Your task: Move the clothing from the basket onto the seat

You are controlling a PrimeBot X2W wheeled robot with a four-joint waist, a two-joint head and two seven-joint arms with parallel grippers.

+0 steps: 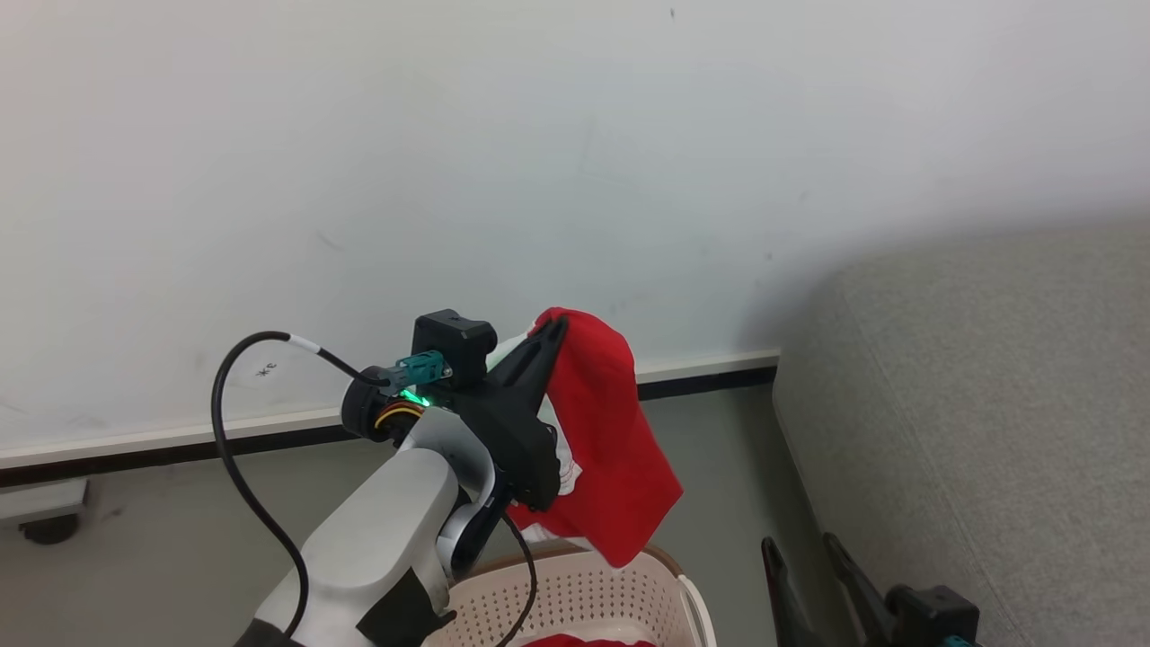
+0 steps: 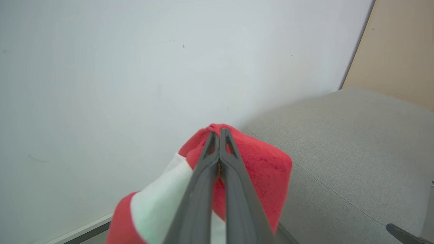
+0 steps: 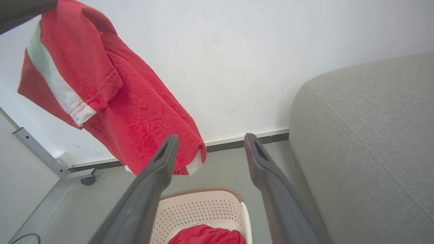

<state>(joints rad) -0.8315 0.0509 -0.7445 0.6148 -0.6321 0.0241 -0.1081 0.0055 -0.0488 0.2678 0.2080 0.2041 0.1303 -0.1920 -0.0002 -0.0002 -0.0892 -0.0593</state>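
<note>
The left gripper [image 1: 555, 331] pinched 1 red-and-white garment [image 1: 611, 440] between its closed fingers, holding it in the air above the far rim of the cream basket [image 1: 584, 589], left of the grey seat [image 1: 970, 404]. A second red garment [image 3: 206, 235] lay inside the basket. The right gripper [image 3: 211, 138], fingers spread wide and empty, hovered low beside the seat.

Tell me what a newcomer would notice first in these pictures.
A bright red garment with white panels hangs in the air, pinched in the left gripper above the cream basket. To the right lies the big grey seat, and more red clothing sits in the basket.
</note>
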